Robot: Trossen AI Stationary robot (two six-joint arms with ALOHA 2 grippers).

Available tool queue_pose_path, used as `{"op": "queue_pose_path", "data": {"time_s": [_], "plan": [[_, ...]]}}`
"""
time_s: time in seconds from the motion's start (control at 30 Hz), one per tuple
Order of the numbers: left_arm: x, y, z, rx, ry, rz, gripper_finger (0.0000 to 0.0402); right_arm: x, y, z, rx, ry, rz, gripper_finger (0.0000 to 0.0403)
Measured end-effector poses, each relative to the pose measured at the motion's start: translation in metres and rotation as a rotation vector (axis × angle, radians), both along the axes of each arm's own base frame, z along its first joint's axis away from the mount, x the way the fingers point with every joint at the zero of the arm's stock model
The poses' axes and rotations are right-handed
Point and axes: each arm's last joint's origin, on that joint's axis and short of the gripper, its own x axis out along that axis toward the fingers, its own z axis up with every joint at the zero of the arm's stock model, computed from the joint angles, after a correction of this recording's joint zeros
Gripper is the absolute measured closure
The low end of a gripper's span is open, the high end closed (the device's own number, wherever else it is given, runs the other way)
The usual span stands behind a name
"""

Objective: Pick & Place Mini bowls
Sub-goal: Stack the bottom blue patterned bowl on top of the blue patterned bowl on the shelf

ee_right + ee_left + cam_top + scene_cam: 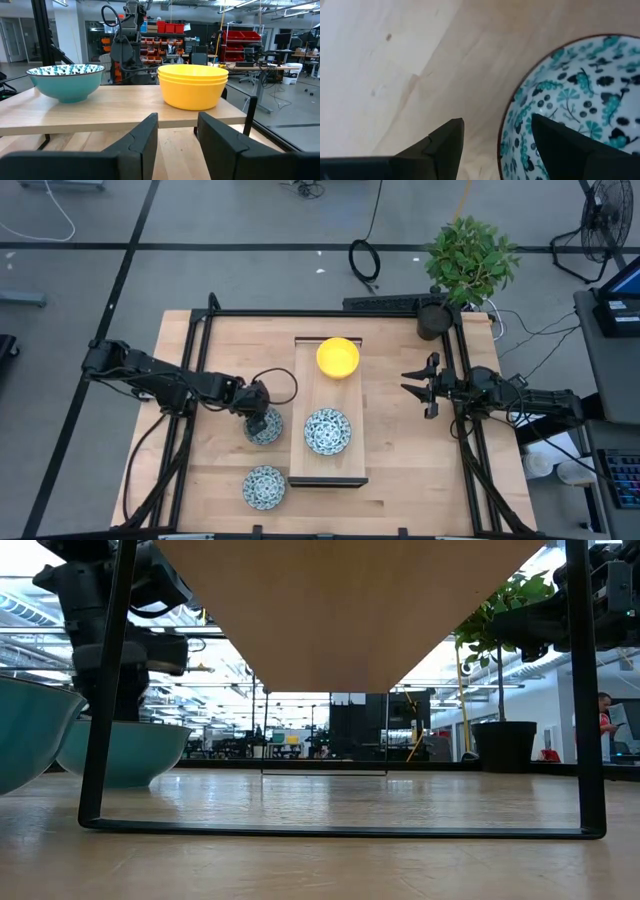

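Note:
A stack of plain yellow mini bowls (338, 357) (192, 86) stands at the far end of the raised wooden tray (300, 460). One patterned bowl (327, 431) (66, 80) sits on the tray nearer the front. Two more patterned bowls rest on the table left of the tray, one (264, 427) beside it and one (264, 486) near the front edge. My left gripper (262, 418) (497, 145) is open over the first of these, one finger inside its rim (506, 135) and one outside. My right gripper (410, 383) (177, 130) is open, right of the tray, facing the yellow stack.
A black frame (330, 313) borders the table, with uprights (105, 690) at the sides. A potted plant (468, 260) stands at the far right corner. Bare tabletop lies between the tray and my right gripper. A person (605, 730) stands in the room beyond the table.

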Motion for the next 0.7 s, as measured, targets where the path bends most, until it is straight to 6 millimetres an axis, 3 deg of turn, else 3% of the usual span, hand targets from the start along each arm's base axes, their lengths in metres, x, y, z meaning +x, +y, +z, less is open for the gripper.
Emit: {"op": "queue_pose_path", "data": {"time_s": [0.23, 0.7], "plan": [[-0.0004, -0.0018, -0.0001, -0.084, 0.006, 0.045, 0.0165, 0.0, 0.0, 0.0, 0.0, 0.0, 0.0, 0.0277], [-0.0011, -0.0027, -0.0003, -0.231, 0.009, 0.389, 0.0165, 0.0, 0.0, 0.0, 0.0, 0.0, 0.0, 0.0277]]}}
